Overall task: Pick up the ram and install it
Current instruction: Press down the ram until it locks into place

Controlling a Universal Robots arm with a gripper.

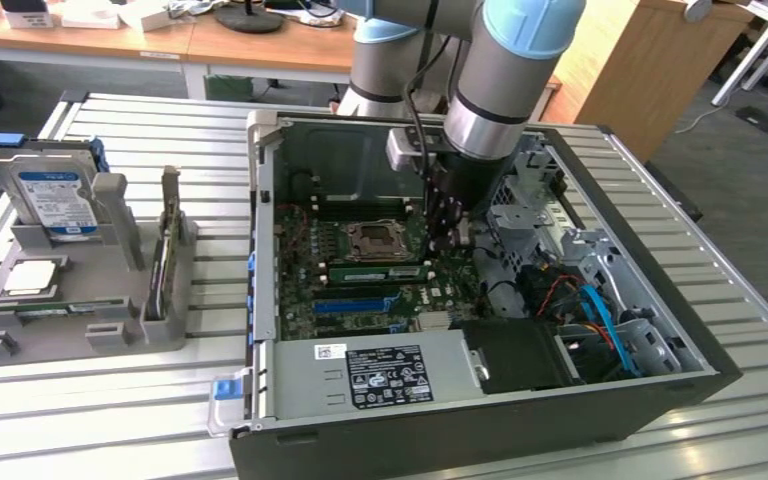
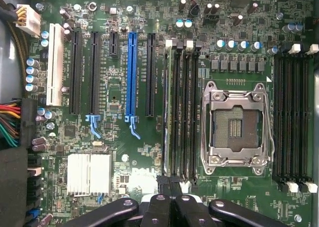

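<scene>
Hanging clenched on nothing above the motherboard (image 2: 124, 152): gripper (image 2: 169, 197). Sitting edge-up in a slot, at six o'clock of the CPU socket (image 1: 377, 240) in the exterior view: ram (image 1: 381, 272). Judging it light, stiff, fragile; favouring the bare long edges, sparing chips.

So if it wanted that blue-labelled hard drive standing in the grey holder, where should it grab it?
Probably by its upper part, from straight above. The hard drive stands on edge in the grey holder, which hides its lower end, so only the top is free. Closing on the two broad flat faces looks safest.
</scene>
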